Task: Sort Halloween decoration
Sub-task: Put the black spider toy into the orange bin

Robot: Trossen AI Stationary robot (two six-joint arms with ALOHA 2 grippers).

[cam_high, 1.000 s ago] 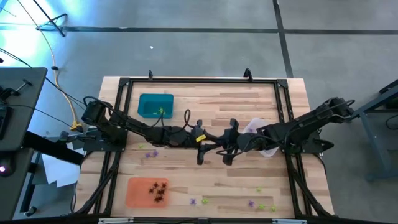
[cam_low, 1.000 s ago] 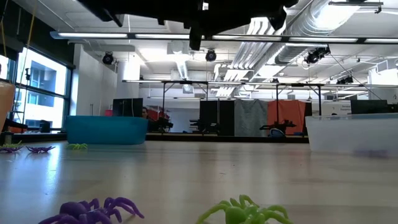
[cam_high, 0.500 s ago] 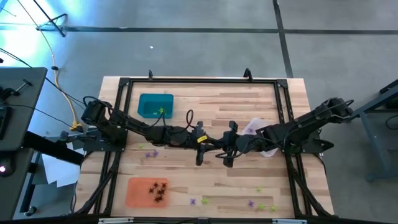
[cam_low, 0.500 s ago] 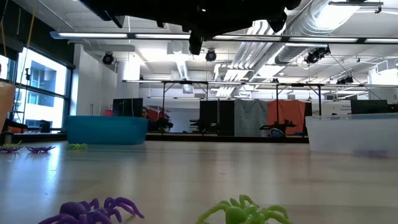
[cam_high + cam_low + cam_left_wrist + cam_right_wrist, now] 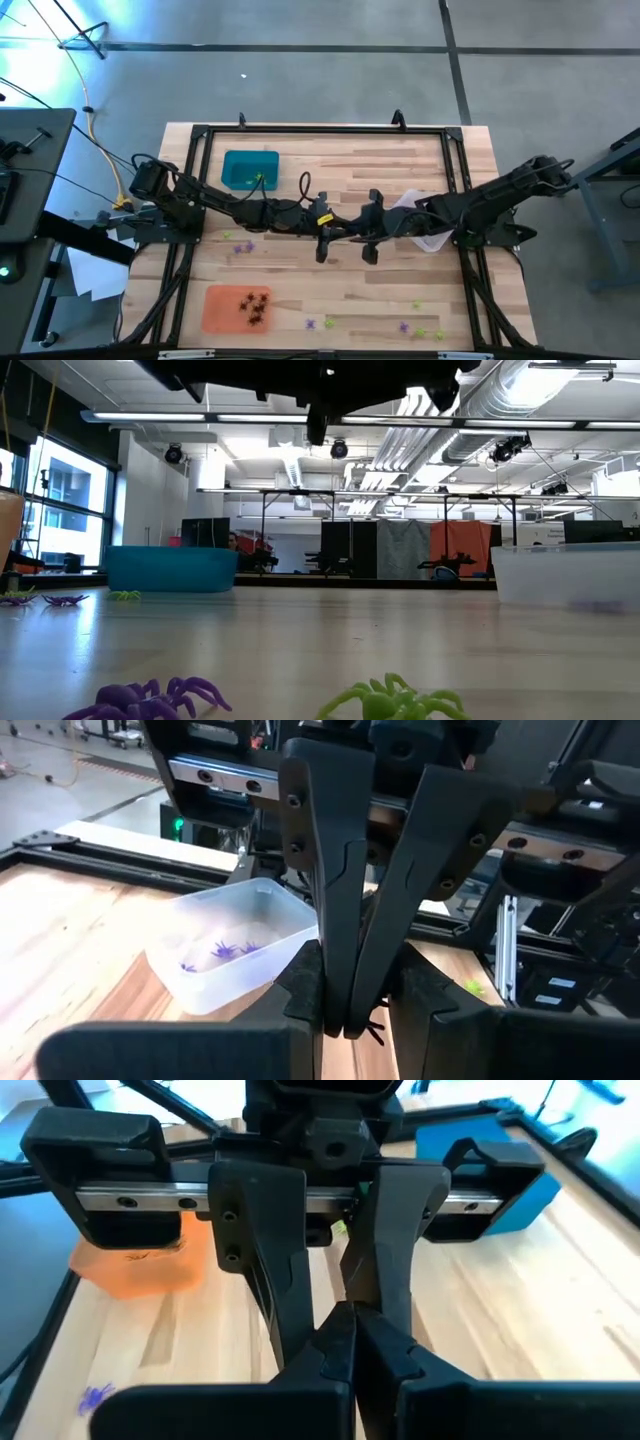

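My left gripper (image 5: 341, 236) and right gripper (image 5: 351, 236) meet tip to tip above the table's middle. In the left wrist view the right gripper (image 5: 347, 1018) is shut, with a black spider piece (image 5: 372, 1031) at its tips. My left gripper (image 5: 352, 1002) has closed in on both sides of those tips. Black pieces lie in the orange tray (image 5: 222, 308), purple ones in the clear tray (image 5: 200, 982). Loose purple (image 5: 150, 698) and yellow-green (image 5: 395, 703) pieces rest on the wood. My left gripper comes level from the table's left. Its fingers (image 5: 302, 992) stand close on either side of the right gripper's tips and the black piece. Whether its pads touch the piece or only those tips, I cannot tell. My right gripper pinches the black piece at its fingertips (image 5: 338, 1342), coming from the table's right and slanting a little downward. Only a few legs (image 5: 374, 1034) show beside the tips. The piece is held clear of the table.
A teal tray (image 5: 250, 168) stands at the far left. The clear tray (image 5: 428, 240) lies under my right arm. Loose pieces lie at the left (image 5: 240, 245) and along the near edge (image 5: 405, 326). A black frame (image 5: 320, 130) rims the table.
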